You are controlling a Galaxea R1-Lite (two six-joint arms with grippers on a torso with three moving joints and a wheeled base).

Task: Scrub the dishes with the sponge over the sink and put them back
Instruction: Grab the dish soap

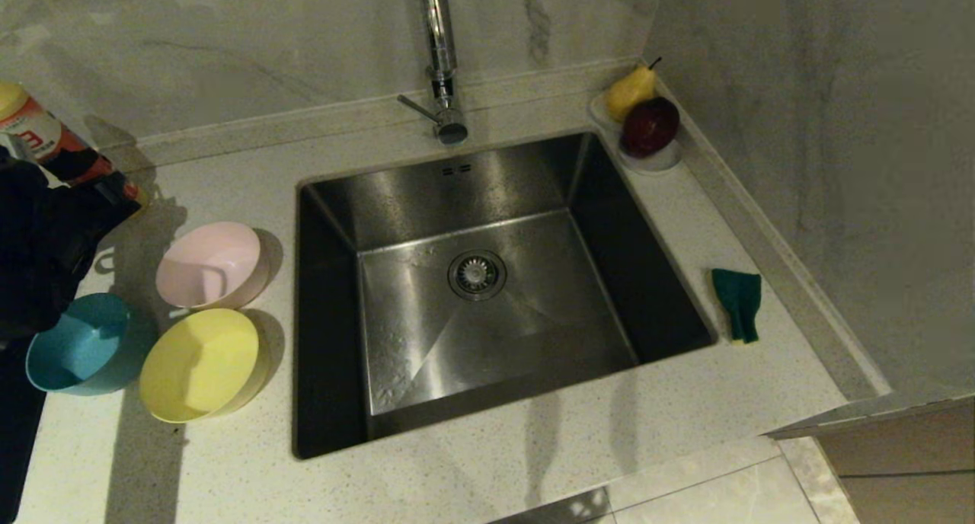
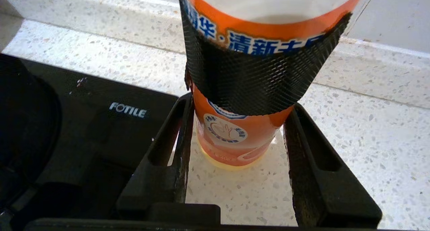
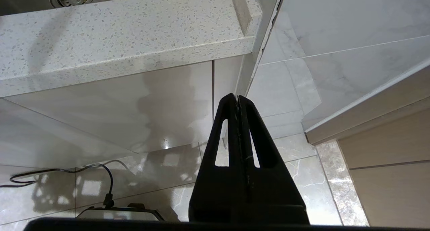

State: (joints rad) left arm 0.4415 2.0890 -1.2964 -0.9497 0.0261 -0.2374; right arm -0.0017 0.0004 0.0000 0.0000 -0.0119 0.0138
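Three bowls stand on the counter left of the sink: pink, yellow and light blue. The sponge, green face up, lies on the counter right of the sink. My left gripper is at the far left behind the bowls. Its two fingers press either side of an orange detergent bottle that stands on the counter, just below its black mesh band. The dark left arm hides part of the blue bowl's rim. My right gripper is parked below the counter's front edge, shut and empty.
A chrome tap rises behind the sink. A small white dish with a pear and a dark red fruit sits at the back right corner. A black cooktop borders the bottle. The wall closes the right side.
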